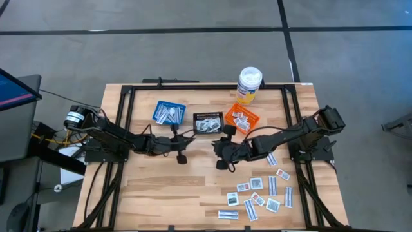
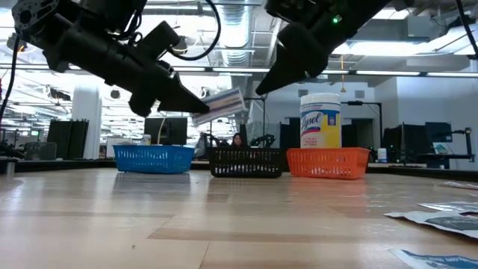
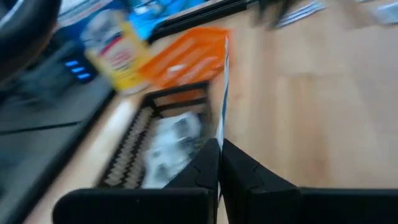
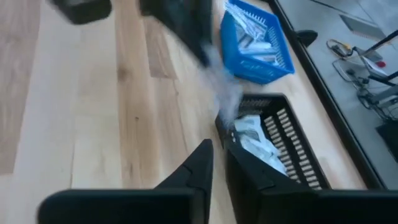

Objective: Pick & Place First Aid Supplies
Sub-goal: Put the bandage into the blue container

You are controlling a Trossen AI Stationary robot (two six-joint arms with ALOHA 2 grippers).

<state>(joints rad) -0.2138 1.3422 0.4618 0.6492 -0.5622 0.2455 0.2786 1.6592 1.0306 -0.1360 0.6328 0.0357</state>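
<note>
A narrow white strip with blue-grey print is gripped by the closed left pincer, held in the air above the desk near the black basket. In the left wrist view the strip is seen edge-on, rising from between the 2 closed fingers.

The right pincer is raised above the middle of the desk, just beside the left one; its fingers are parted by only a narrow gap and nothing is seen between them.

3 baskets are lined along the far side: the blue basket, the black one and the orange basket, each holding white packets. A white bottle stands behind the orange basket. More loose packets are spread on the desk under the right arm.
</note>
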